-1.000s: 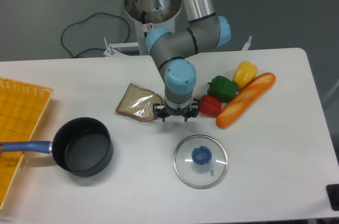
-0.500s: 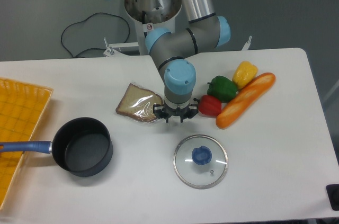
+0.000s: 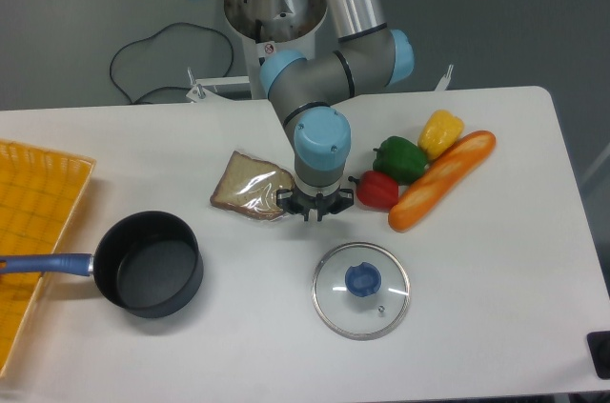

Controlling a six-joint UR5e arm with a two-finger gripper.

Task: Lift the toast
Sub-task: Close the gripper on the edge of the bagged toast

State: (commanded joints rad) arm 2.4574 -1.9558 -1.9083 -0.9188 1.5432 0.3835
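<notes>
Camera view from above the table: I see the toast (image 3: pixel 250 187) lying flat in its crinkly clear wrap on the white table (image 3: pixel 496 279), left of centre, with the gripper (image 3: pixel 312 210) pointing straight down right at the toast's right edge. From this angle I cannot tell whether the fingers are apart or pinched on the edge of the wrap; the wrist body hides most of them, and only the dark tips show beneath it. The wrapped slice appears to rest on the tabletop. Just right of the gripper sits a red pepper (image 3: pixel 377 190), with a green pepper (image 3: pixel 400 157) and a yellow pepper (image 3: pixel 440 131) behind it and a long orange baguette (image 3: pixel 442 180) lying diagonally beside them. A glass lid (image 3: pixel 361 290) with a blue knob lies in front of the gripper, a black saucepan (image 3: pixel 149 263) with a blue handle sits to the front left, and a yellow tray (image 3: pixel 29 231) is at the left edge.
</notes>
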